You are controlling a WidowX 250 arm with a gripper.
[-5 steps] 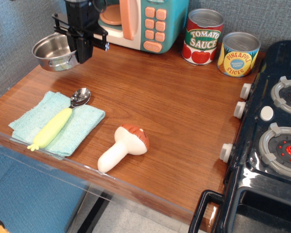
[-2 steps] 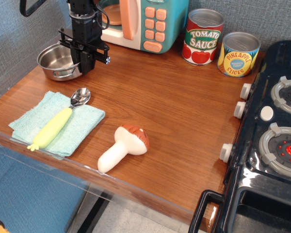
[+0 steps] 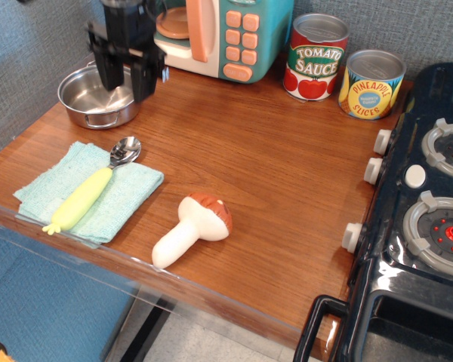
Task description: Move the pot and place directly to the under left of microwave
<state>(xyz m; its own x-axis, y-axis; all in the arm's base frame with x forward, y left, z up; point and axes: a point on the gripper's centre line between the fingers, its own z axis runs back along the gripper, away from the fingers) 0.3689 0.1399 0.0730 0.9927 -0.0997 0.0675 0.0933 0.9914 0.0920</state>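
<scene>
Your table (image 3: pixel 234 158) is unchanged, and so is the microwave (image 3: pixel 234 34) just behind-right of the pincer. The change is at the pot (image 3: pixel 98 96): 1 s ago it hung in the air in the pincer's grip, 0.4 s ago it was touching down, and now it sits flat on the wood directly below the pincer (image 3: pixel 126 79), front-left of the microwave. The pincer itself has let go, its fingers spread w/ one each side over the pot's right rim, and it has not lifted yet. Placement looks done, imo; you only need to back the arm off. The spoon (image 3: pixel 87 192) on the cloth in front of the pincer is untouched.
</scene>
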